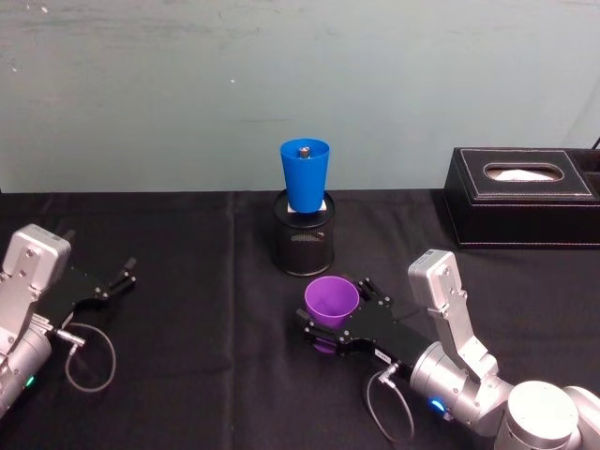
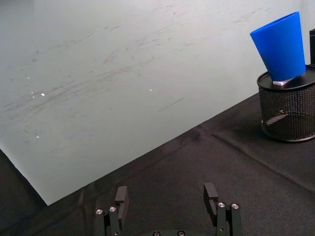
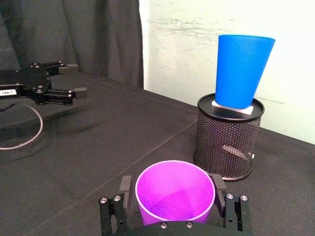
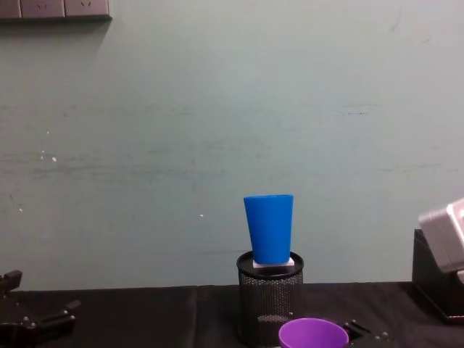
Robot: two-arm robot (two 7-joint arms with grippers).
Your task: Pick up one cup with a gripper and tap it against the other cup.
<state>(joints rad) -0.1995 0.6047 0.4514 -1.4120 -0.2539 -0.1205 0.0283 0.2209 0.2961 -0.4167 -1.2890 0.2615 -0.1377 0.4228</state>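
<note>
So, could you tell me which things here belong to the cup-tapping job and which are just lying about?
Job: tapered purple plastic cup; open right tool straddling it; tapered blue plastic cup.
Lying about: black wire-mesh holder; black tissue box; idle left tool.

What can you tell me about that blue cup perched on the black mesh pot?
The blue cup is a plain, bright blue tumbler that looks like plastic, with no handle, wider at the open mouth than at the base. It stands upright, mouth up, on a small white slab lying across the top of a black wire-mesh holder on the black tablecloth. A small grey object lies inside it. Nothing else touches it.
</note>
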